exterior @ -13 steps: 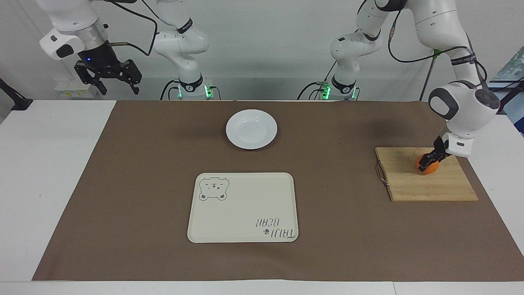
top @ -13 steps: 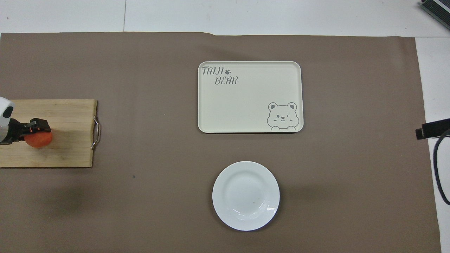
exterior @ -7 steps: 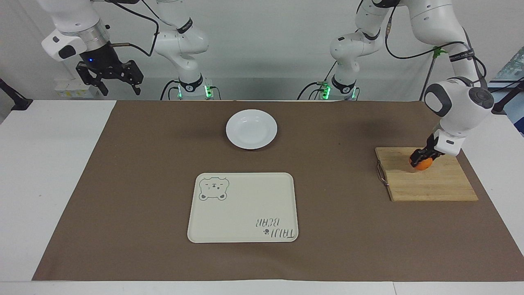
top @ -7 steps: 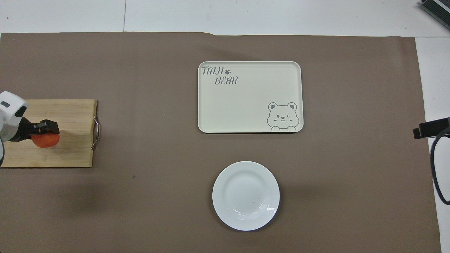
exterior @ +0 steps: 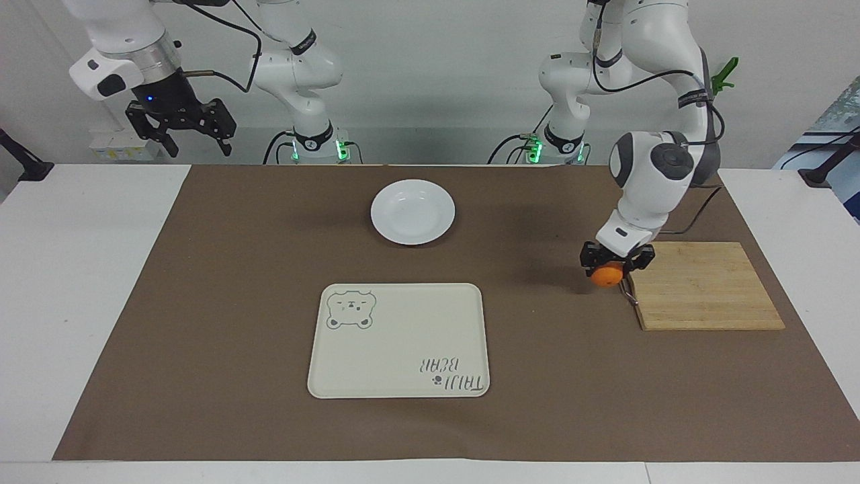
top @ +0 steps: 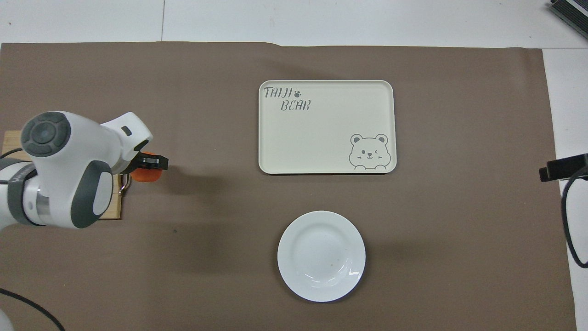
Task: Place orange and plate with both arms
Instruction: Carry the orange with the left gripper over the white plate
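Observation:
My left gripper [exterior: 610,263] is shut on the orange [exterior: 607,276] and holds it in the air over the brown mat, beside the handle end of the wooden board; the overhead view shows the orange [top: 143,175] under the black fingers [top: 154,161]. The white plate [exterior: 412,211] lies on the mat near the robots, midway between the arms; it also shows in the overhead view [top: 321,255]. My right gripper [exterior: 190,129] is open and waits high above the right arm's end of the table; only a dark part of it [top: 562,168] shows in the overhead view.
A wooden cutting board [exterior: 705,286] with a metal handle lies at the left arm's end of the table. A cream rectangular tray [exterior: 399,340] with a bear drawing lies farther from the robots than the plate; it also shows in the overhead view [top: 326,127].
My left gripper has lifted the orange off the cutting board and carried it past the board's handle toward the middle of the table. The right arm has barely moved.

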Controlling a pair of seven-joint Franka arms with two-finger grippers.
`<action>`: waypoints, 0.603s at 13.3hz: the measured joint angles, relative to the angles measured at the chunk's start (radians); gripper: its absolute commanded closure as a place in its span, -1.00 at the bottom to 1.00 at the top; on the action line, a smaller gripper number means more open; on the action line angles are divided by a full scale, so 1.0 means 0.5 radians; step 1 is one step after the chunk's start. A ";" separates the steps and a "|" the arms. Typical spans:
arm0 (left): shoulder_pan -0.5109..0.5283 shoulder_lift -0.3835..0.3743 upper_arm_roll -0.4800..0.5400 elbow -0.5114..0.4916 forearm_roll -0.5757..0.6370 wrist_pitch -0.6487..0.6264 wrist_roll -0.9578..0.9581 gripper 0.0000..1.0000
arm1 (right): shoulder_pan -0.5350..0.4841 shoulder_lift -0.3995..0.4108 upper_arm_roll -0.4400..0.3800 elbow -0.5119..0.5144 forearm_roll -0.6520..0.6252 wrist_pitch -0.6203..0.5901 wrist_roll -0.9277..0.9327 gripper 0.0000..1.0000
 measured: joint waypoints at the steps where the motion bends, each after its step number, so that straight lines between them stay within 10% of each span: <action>1: -0.121 0.000 -0.001 0.003 0.000 0.000 -0.058 1.00 | 0.003 0.000 0.001 0.000 0.000 0.002 0.000 -1.00; 8: -0.885 -0.075 -0.015 0.005 -0.092 -0.040 -0.591 1.00 | 0.021 0.000 0.002 0.000 0.000 0.004 0.000 -1.00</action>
